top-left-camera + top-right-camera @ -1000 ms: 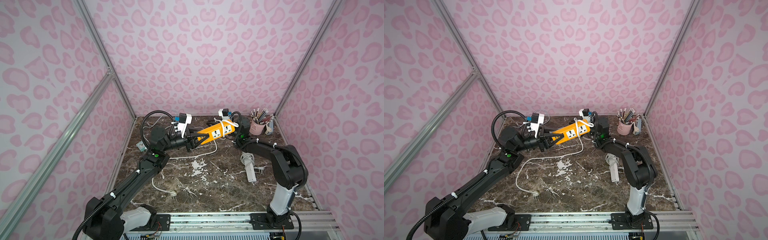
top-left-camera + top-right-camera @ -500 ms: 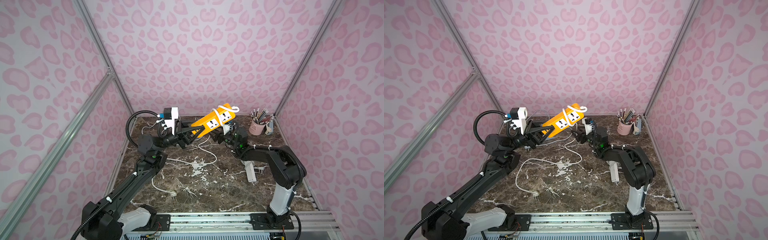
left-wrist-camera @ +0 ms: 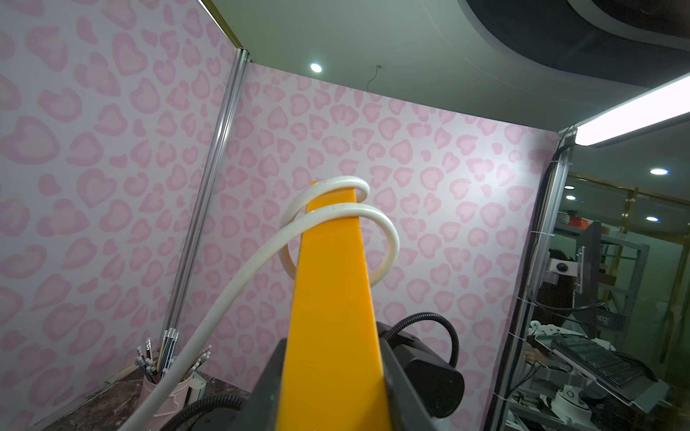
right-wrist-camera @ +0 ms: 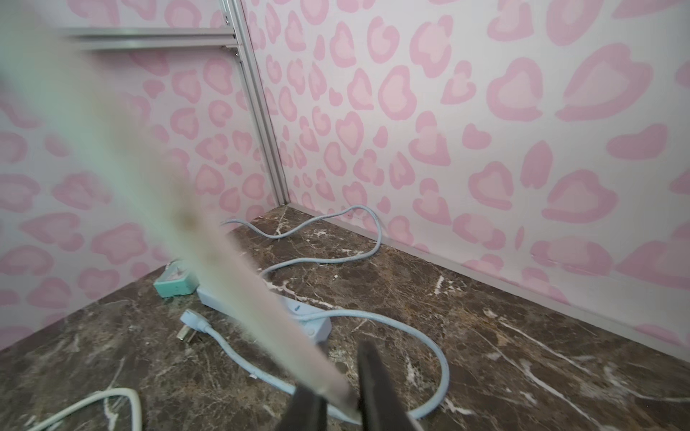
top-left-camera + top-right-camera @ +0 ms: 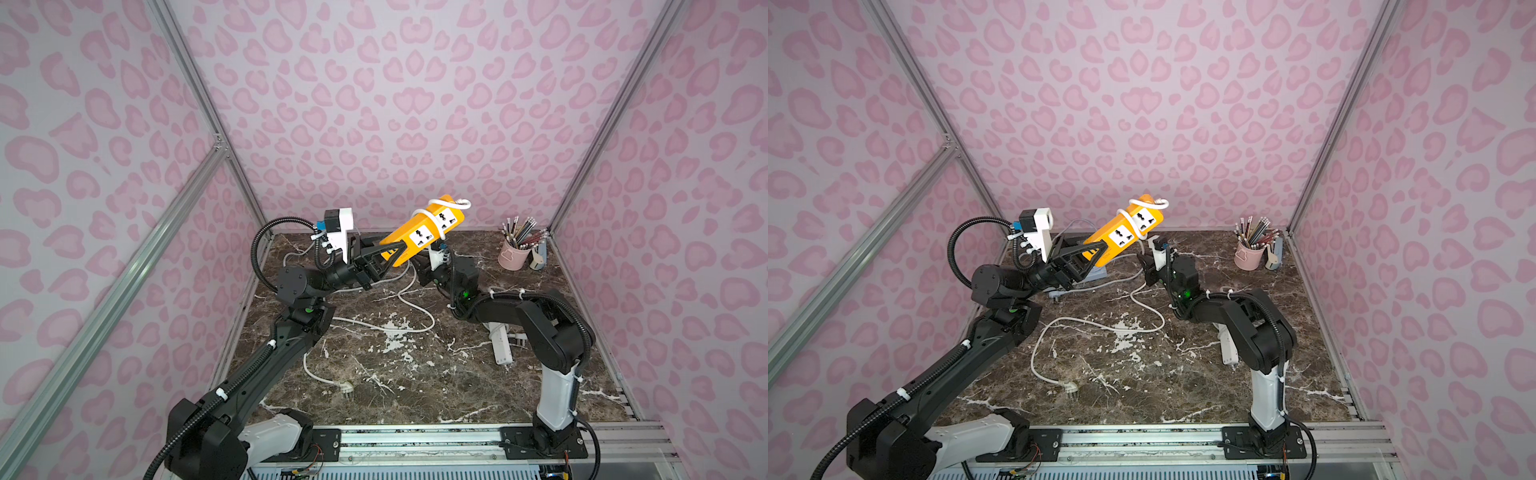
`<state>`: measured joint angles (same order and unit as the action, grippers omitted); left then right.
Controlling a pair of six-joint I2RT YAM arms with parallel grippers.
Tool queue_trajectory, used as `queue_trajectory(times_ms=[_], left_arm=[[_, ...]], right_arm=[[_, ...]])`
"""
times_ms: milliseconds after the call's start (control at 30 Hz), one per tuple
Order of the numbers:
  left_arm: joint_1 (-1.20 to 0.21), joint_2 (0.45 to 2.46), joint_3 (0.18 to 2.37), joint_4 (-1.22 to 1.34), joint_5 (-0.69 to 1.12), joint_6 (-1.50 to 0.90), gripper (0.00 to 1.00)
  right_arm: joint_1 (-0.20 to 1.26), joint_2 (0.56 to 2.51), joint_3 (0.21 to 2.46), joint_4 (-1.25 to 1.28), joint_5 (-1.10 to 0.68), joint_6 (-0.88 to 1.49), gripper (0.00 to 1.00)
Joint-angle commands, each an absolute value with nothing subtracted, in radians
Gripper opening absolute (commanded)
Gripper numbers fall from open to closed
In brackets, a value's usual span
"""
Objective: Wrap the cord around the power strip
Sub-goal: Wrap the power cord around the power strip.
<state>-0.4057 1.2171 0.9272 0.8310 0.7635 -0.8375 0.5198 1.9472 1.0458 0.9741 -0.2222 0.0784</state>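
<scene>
Between the left fingers point(image 3: 265, 392), the near end of the long orange plastic power strip point(image 5: 405, 239) is sitting clamped tight. The rest of it is sticking out past the fingertips, tilted upward & raised well off the dark brown marble bench point(image 5: 415, 395). In both top views its white socket faces are pointing toward the camera.

Round the strip's far end, well past the left fingertips, the thick white rubber cord point(image 3: 239, 287) is looping abt twice. The turns are hanging loose, w/ one standing off the strip's side in the left wrist view. From there the cord is dropping to the right fingers point(image 4: 377, 388), which are sitting just below the strip's middle. They are pinching the cord in a narrow grip: in the right wrist view it's running out blurred from betw. the two dark tips.

Past that grip the cord is trailing onto the bench, curving beneath both sets of fingers & ending in a flat white plug point(image 5: 347, 388), which is lying well apart from either.

On the bench beyond the right fingers, a pale blue power strip point(image 4: 310, 317) is lying w/ its own cord, and a small teal block point(image 4: 175, 283) is sitting at its far end. A pink cup of pencils point(image 5: 513, 257) is standing in the back corner, well apart from the right fingers. A white power strip point(image 5: 500, 345) is lying beside the right arm.
</scene>
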Motion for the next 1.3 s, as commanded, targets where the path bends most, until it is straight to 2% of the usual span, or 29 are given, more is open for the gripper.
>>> queue_trajectory(times_ms=[0,33,100,233,367,600,700,867,1033,1133,1267], left_arm=[[-0.325,1.214,0.918,0.873,0.648,-0.880,0.03],[-0.288,1.222,0.915,0.867,0.631,-0.890,0.03],[-0.230,1.240,0.927,0.815,0.591,-0.849,0.03],[-0.178,1.275,0.976,0.559,0.424,-0.607,0.03],[-0.177,1.342,1.030,0.347,0.291,-0.387,0.03],[-0.221,1.388,1.079,0.009,0.131,-0.087,0.03],[-0.237,1.392,1.089,-0.098,0.125,-0.018,0.03],[-0.301,1.418,1.123,-0.275,0.326,0.068,0.03],[-0.400,1.428,1.135,-0.384,0.594,0.133,0.03],[-0.421,1.399,1.116,-0.369,0.779,0.132,0.03],[-0.428,1.339,1.065,-0.220,1.024,0.048,0.03]], right_arm=[[0.555,1.914,1.015,0.959,-0.105,-0.074,0.03],[0.573,1.891,0.990,0.934,-0.073,-0.123,0.00],[0.598,1.848,0.942,0.887,-0.024,-0.212,0.00],[0.657,1.731,0.845,0.803,0.044,-0.365,0.00],[0.725,1.618,0.798,0.743,0.201,-0.517,0.00],[0.726,1.444,0.844,0.639,0.208,-0.670,0.00],[0.718,1.416,0.902,0.598,0.222,-0.735,0.00],[0.643,1.413,1.033,0.553,0.127,-0.695,0.00],[0.573,1.509,1.193,0.496,0.003,-0.643,0.00],[0.507,1.610,1.305,0.426,-0.070,-0.600,0.00],[0.390,1.735,1.462,0.304,-0.343,-0.433,0.00]])
